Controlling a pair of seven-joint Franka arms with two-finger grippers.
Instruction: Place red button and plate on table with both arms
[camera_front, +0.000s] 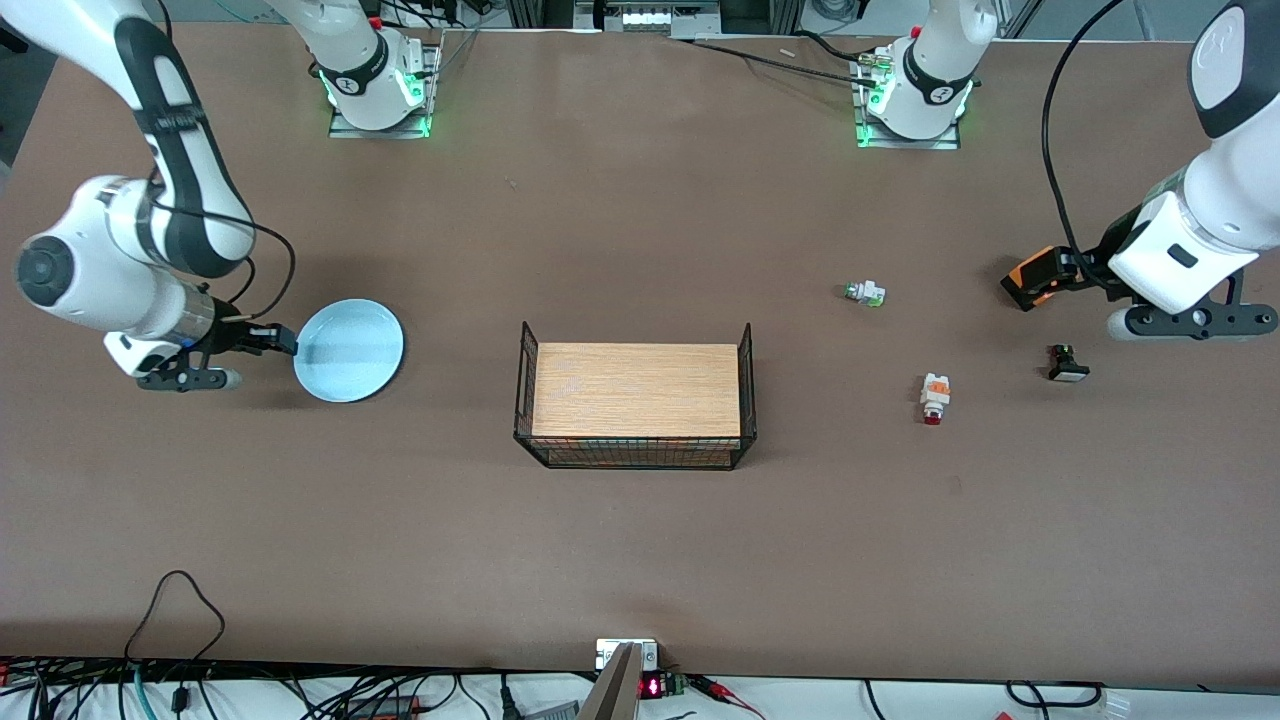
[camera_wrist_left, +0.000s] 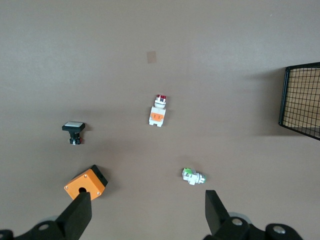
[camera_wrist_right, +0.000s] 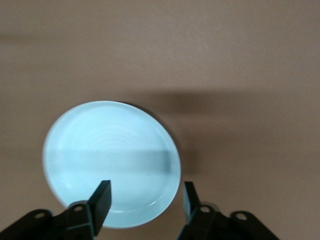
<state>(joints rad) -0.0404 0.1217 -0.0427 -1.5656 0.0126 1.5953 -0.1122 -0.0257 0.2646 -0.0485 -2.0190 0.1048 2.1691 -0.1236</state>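
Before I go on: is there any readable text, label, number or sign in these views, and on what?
None reads as words.
Red glowing symbol on the small display at the table edge nearest the front camera: too small to read.
Round marks on both arm bases: too small to read.
Plate, red button, green-tipped piece, black piece, orange box, wooden board: no text.

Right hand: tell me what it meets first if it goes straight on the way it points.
Likely the plate: the open right hand straddles its near rim. Height above it is unclear.
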